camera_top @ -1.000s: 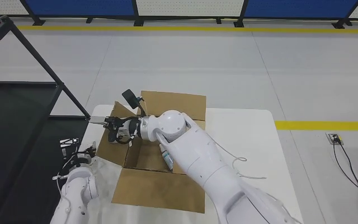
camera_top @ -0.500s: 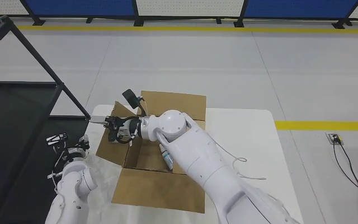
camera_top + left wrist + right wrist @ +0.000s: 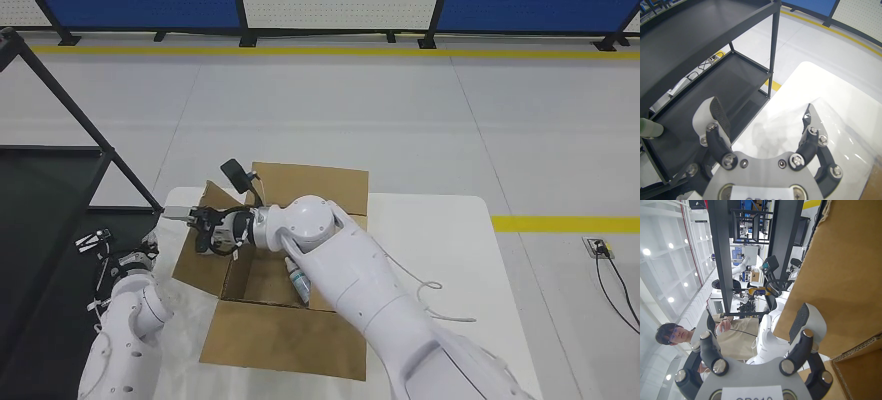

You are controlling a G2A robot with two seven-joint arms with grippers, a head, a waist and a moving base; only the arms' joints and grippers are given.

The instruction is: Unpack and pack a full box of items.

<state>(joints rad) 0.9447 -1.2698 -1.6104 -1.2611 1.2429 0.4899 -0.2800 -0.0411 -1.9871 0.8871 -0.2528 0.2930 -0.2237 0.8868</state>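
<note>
Both arms are white, smooth and round, with a thin white cable (image 3: 432, 285) by the right arm (image 3: 345, 275). The left gripper (image 3: 762, 103) has a grey plate (image 3: 762, 170), shiny screws (image 3: 728, 161), black links (image 3: 715, 140) and white fingers (image 3: 700, 117) with bumpy black pads (image 3: 719, 113).

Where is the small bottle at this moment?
In the top view, the small bottle lies on the floor of the open cardboard box at mid-table, tucked beside the right arm stretched across it.
</note>
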